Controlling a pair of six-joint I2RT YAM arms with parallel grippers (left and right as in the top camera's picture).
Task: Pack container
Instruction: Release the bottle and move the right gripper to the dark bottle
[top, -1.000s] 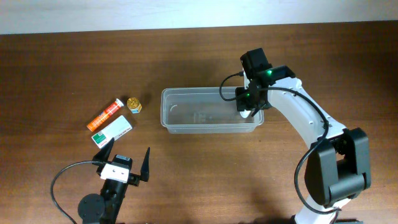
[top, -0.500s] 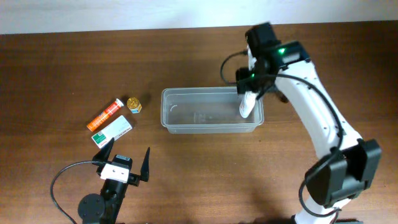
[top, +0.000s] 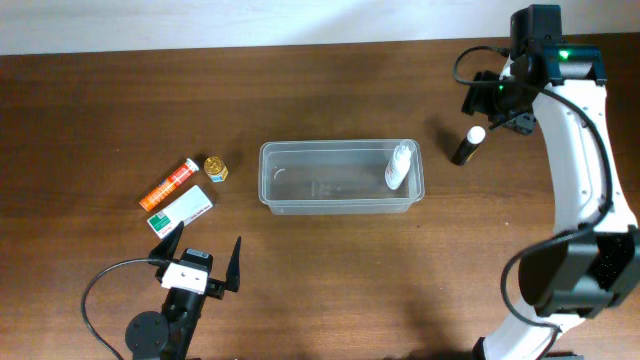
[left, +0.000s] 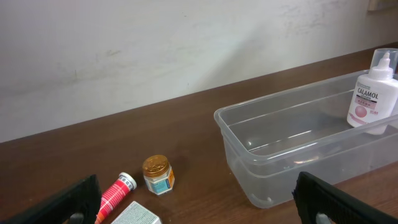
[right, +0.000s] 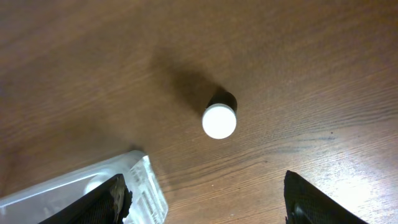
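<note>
Twice logged jaws apart: left gripper (top: 207, 240) empty, right gripper (right: 205, 200) above white-capped vial (right: 219, 120). Noted white bottle (left: 372, 93) standing in container (top: 320, 207).

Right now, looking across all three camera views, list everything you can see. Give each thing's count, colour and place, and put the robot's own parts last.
clear rectangular plastic container: 1, see-through, middle of the table
white plastic bottle with a pink label: 1, white, upright inside the container's right end
dark bottle with a white cap: 1, black and white, standing on the table right of the container
orange tube with a white cap: 1, orange, lying left of the container
small gold-lidded jar: 1, gold, beside the tube's cap end
green-and-white cardboard box: 1, just in front of the tube
brown wooden table: 1, under everything
left gripper: 1, black, open, empty, near the box
right gripper: 1, black, open, empty, above the dark bottle
</note>
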